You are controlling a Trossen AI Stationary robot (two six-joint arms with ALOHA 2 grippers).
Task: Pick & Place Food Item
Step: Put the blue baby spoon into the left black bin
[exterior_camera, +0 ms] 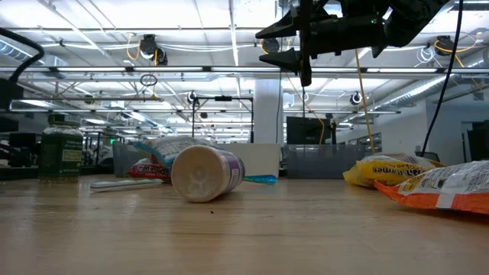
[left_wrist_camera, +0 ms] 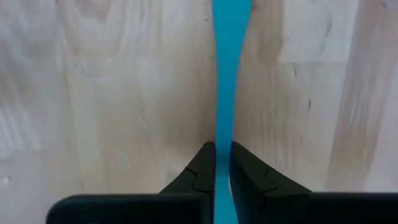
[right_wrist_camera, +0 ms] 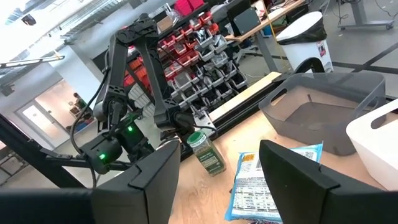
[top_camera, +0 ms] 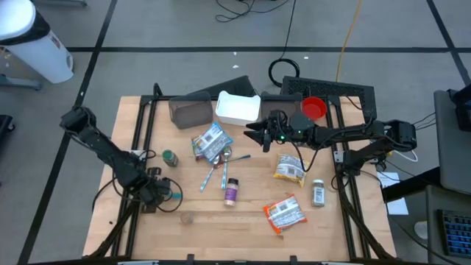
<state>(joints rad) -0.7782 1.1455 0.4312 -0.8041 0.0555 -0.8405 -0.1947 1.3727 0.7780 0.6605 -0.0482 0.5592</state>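
Pinching a thin blue strip [left_wrist_camera: 230,74] low over the bench [top_camera: 243,210], the left pincer [left_wrist_camera: 222,163] sat near its front-left corner; the right pincer [top_camera: 254,132] hovered spread above the middle.

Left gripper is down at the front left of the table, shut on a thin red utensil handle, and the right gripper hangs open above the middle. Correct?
Not quite: the handle is blue, not red. The left wrist view shows the left gripper shut on a thin blue utensil handle against the wooden table. The rest holds: the right gripper hangs open above the middle.
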